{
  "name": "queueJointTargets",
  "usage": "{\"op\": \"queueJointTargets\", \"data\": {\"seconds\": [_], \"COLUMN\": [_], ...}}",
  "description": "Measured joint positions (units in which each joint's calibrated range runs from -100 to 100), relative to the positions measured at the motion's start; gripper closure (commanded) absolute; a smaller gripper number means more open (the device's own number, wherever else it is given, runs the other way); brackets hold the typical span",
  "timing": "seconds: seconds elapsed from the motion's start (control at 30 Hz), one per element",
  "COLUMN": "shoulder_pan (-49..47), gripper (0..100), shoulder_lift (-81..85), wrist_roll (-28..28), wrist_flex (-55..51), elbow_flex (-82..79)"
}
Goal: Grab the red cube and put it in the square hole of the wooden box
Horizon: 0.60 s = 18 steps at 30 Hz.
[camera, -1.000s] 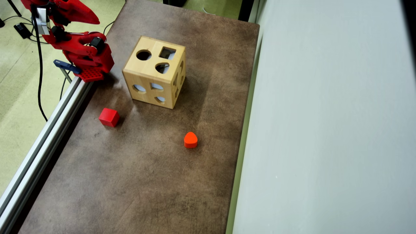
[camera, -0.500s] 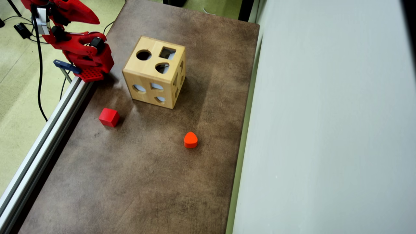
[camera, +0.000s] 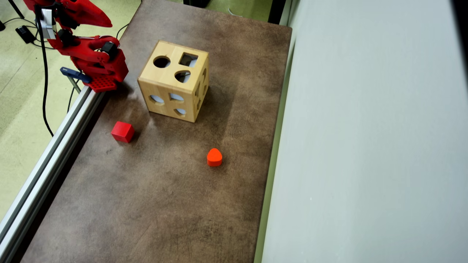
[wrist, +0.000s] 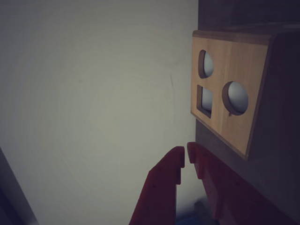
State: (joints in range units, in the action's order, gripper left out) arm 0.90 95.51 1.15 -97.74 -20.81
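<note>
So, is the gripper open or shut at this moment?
Shut and empty. In the wrist view the gripper has its two red fingertips nearly touching, with nothing between them. The red cube lies on the table, away from it.

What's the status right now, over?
Hand shut, empty, beside the wooden box. Red cube untouched on the table. Square hole on top, clear. Nothing blocking.

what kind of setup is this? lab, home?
Likely a lab or workshop bench: brown mat edged by an aluminium rail, the arm's base clamped at that edge, cables trailing over a greenish floor.
</note>
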Motion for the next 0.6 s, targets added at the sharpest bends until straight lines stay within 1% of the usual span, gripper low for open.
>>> {"op": "queueJointTargets", "data": {"seconds": [0.6], "shoulder_pan": [0.0], "gripper": [98], "shoulder_lift": [0.0], "wrist_roll": [0.0], "wrist_flex": [0.2], "elbow_flex": [-0.5]}}
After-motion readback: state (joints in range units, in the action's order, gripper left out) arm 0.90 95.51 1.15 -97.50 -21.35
